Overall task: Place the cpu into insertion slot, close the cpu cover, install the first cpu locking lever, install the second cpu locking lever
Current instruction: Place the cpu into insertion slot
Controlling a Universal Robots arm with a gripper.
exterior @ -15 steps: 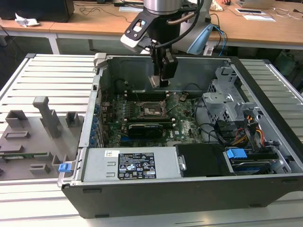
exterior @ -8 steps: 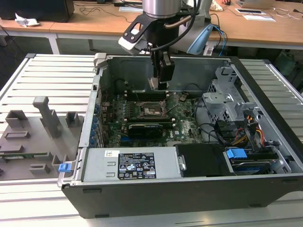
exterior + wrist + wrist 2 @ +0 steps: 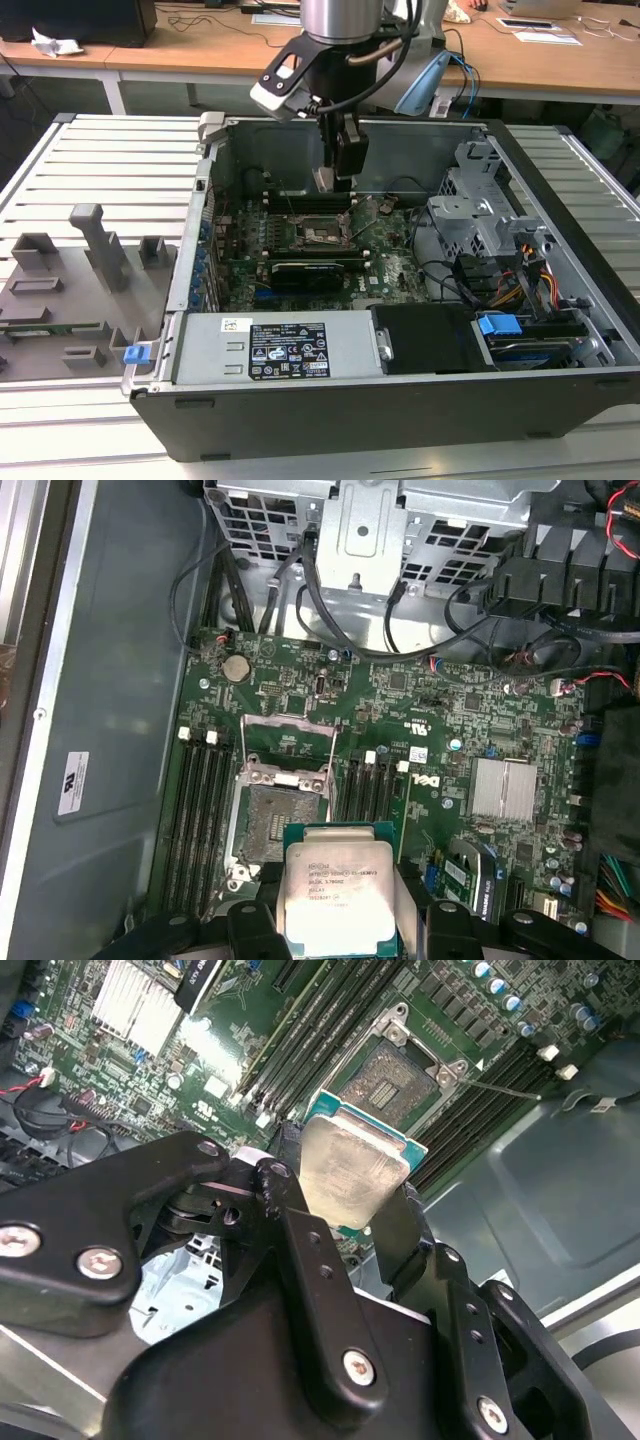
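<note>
cpu point(image 3: 338, 892) in hand point(image 3: 347, 1198), above insertion slot point(image 3: 276, 815), inside computer case point(image 3: 420, 405)

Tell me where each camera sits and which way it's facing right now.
Exterior view: off the arm, raised, looking down at an angle into the open computer case; the arm's wrist and gripper hang over the green board.
First wrist view: on the arm, looking down on the board; the gripper holds the cpu near the empty insertion slot.
Second wrist view: on the arm, looking obliquely past the gripper's black linkage.
Shared: both wrist views show cpu and slot.
</note>
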